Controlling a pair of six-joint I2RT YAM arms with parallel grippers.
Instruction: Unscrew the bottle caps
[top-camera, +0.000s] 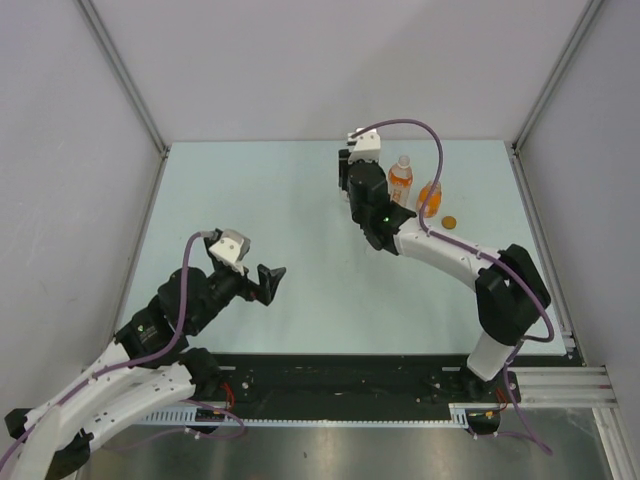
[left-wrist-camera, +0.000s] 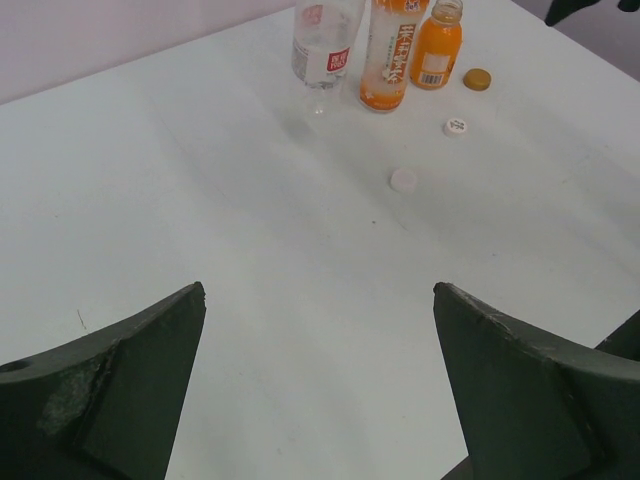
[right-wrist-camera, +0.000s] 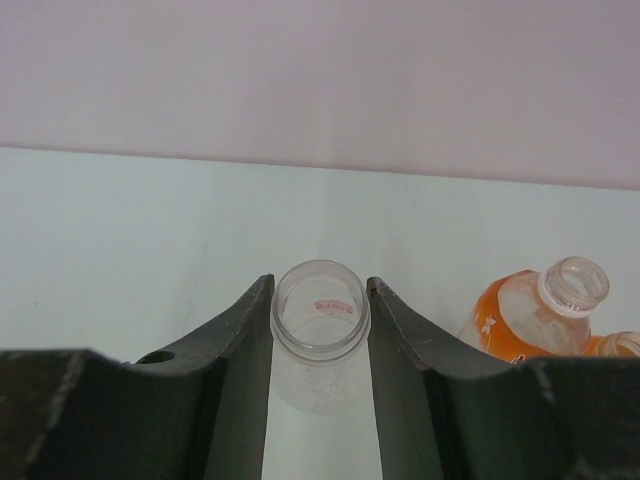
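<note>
Nearest the arm bases, the left fingers (left-wrist-camera: 120, 400) are standing wide open and holding nothing, hovering over the pale surface (left-wrist-camera: 250, 200) well apart from the bottles, seemingly keeping out of the way. Farther out, a plain white round plastic cap (left-wrist-camera: 403, 180) and a white printed plastic cap (left-wrist-camera: 456, 126) are lying loose. A small orange plastic cap (left-wrist-camera: 477, 79) is resting just beside the short squat orange plastic bottle (left-wrist-camera: 437, 50). The tall orange-drink bottle (left-wrist-camera: 388, 60) and the clear plastic bottle with a white-and-red label (left-wrist-camera: 322, 45) are standing upright next in the row, and all three necks are showing open. The right fingers (right-wrist-camera: 240, 370) are gripping the clear bottle's uncapped neck from both sides, probably steadying it, so the job is looking nearly finished.
</note>
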